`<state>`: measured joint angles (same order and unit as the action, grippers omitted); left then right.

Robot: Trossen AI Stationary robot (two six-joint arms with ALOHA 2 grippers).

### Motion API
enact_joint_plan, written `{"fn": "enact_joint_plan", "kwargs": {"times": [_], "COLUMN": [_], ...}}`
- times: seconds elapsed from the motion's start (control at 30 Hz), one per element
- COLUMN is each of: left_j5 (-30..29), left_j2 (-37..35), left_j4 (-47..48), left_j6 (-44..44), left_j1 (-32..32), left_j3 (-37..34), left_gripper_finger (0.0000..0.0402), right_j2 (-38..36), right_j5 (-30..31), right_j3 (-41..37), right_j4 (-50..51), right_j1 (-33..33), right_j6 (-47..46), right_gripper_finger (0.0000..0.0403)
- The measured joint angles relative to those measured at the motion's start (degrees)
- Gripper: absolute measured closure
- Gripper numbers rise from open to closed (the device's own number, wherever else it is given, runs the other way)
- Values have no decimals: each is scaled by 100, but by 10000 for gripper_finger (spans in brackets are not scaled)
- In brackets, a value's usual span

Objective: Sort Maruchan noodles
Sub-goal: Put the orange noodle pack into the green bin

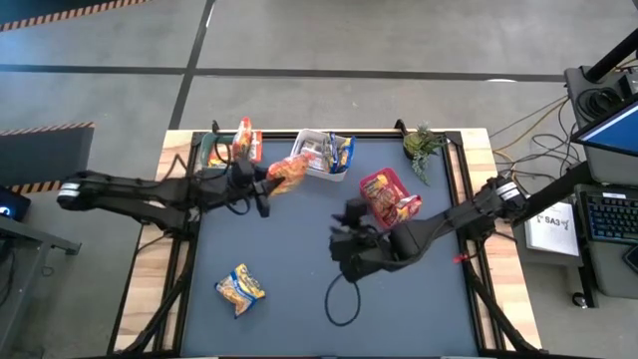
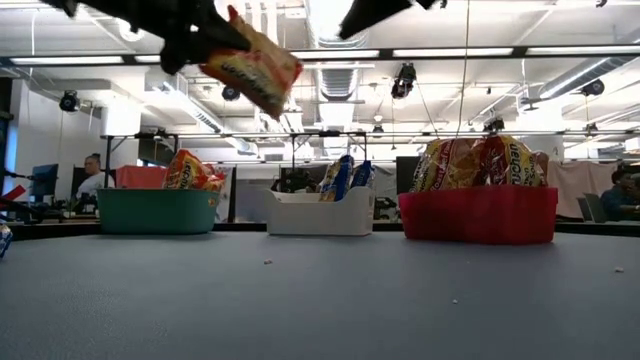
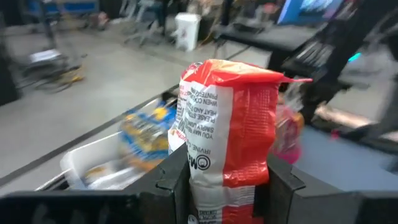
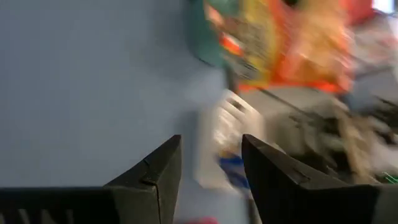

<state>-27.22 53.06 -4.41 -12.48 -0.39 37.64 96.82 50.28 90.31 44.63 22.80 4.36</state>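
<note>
My left gripper (image 1: pixel 265 185) is shut on an orange-red noodle packet (image 1: pixel 288 175), held high in the air next to the white bin (image 1: pixel 317 170); the packet also shows in the low view (image 2: pixel 256 66). My right gripper (image 1: pixel 344 235) is open and empty over the middle of the table, its fingers apart in the right wrist view (image 4: pixel 211 168). One loose yellow packet (image 1: pixel 240 288) lies flat on the mat near the front left. More packets stand in the green bin (image 1: pixel 211 152), the white bin and the red bin (image 1: pixel 371 180). My left gripper pinches the packet's near end (image 3: pixel 224 177) between its two fingers (image 3: pixel 176 182), one on each side. The fingers come about level from the table's left. The rest of the packet (image 3: pixel 231 106) sticks out beyond the fingers, tilted and lifted clear of table and bins.
The three bins stand in a row along the far side: green left (image 2: pixel 157 210), white middle (image 2: pixel 320 213), red right (image 2: pixel 478 215). A small plant (image 1: pixel 423 146) sits at the far right corner. A black cable loop (image 1: pixel 342 300) hangs from my right arm, above the mat.
</note>
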Motion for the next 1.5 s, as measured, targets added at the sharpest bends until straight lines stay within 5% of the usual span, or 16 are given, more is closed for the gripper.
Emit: {"fn": "enact_joint_plan", "kwargs": {"times": [0.2, 0.57, 0.9, 1.13, 1.5], "left_j5": [-725, -2487, -2742, -2737, -2410], "left_j2": [-134, -70, -34, 186, 1001], "left_j4": [2473, 5815, 6029, 5931, 5693], "left_j6": [-320, -1354, -1194, -1031, -920], "left_j1": [3, 131, 1513, 2588, 3264], "left_j3": [987, 2181, 2127, 1866, 1771], "left_gripper_finger": [289, 292, 323, 325, 325], "right_j2": [-125, -913, -1964, -2591, -2968], "right_j5": [-1490, -3075, -3099, -3092, -3079], "right_j3": [-304, -1438, -3340, -4271, -4558], "right_j4": [-1538, -2415, -4621, -5311, -5567], "right_j1": [-419, -1084, -1109, -1109, -1109], "right_j6": [1445, 1212, 1079, 825, 1045], "right_gripper_finger": [264, 276, 277, 278, 281]}}
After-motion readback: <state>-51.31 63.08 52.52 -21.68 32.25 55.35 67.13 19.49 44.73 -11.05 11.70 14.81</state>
